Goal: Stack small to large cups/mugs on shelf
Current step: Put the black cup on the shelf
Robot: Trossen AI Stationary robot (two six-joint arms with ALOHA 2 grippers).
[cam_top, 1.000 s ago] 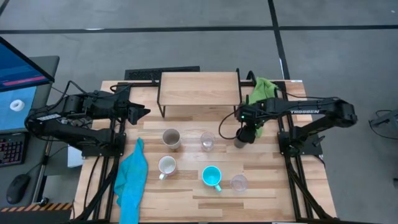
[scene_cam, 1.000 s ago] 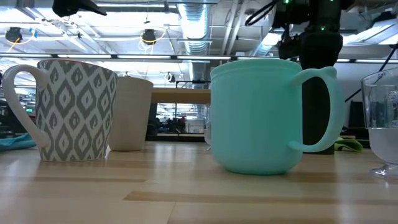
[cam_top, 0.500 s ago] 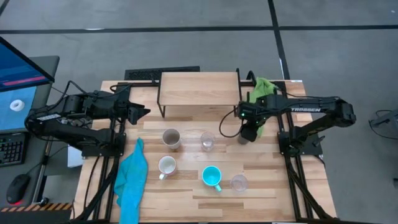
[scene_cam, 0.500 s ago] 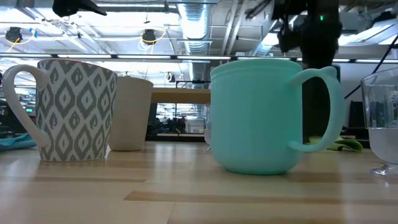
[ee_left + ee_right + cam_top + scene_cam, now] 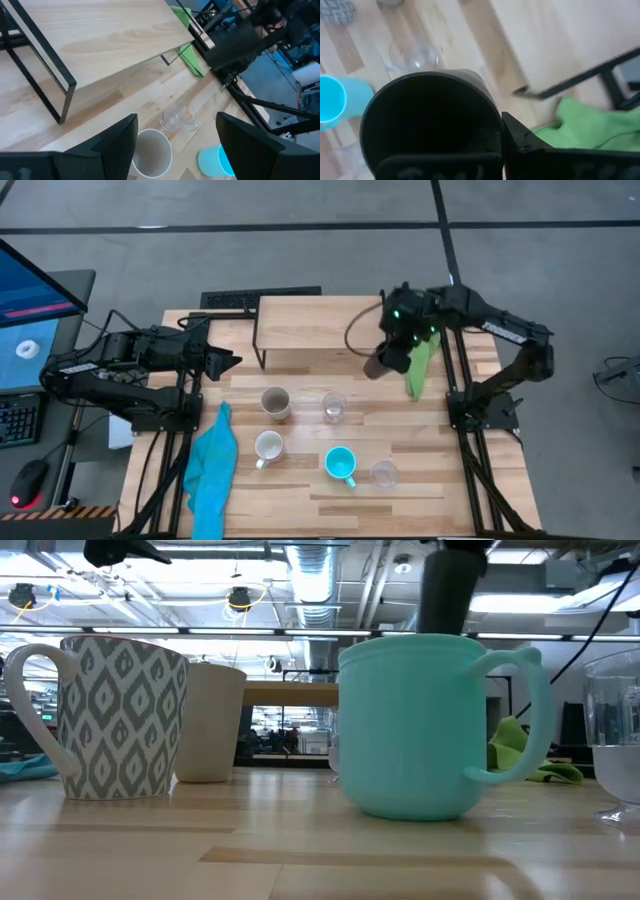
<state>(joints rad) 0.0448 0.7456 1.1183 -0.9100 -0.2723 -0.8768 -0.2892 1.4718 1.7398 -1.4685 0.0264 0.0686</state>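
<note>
High view, black tumbler [image 5: 376, 364] gripped in right end effector [image 5: 392, 352], beside shelf [image 5: 318, 325]

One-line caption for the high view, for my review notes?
Right end effector lifts the black tumbler beside the shelf; five cups wait on the table, left arm idle.

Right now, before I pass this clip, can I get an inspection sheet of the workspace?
Surface: slatted wooden table, shelf at its far edge, nothing on it.
Job's things: black tumbler lifted off the table near the shelf's right end; beige cup, patterned mug, cyan mug and two clear glasses on the table.
Clutter: blue cloth, green cloth.
Grippers: right gripper shut on the black tumbler; left gripper open, parked left.
Cables: one looped at the right arm.
Surroundings: monitor, keyboard, mouse at left.
</note>
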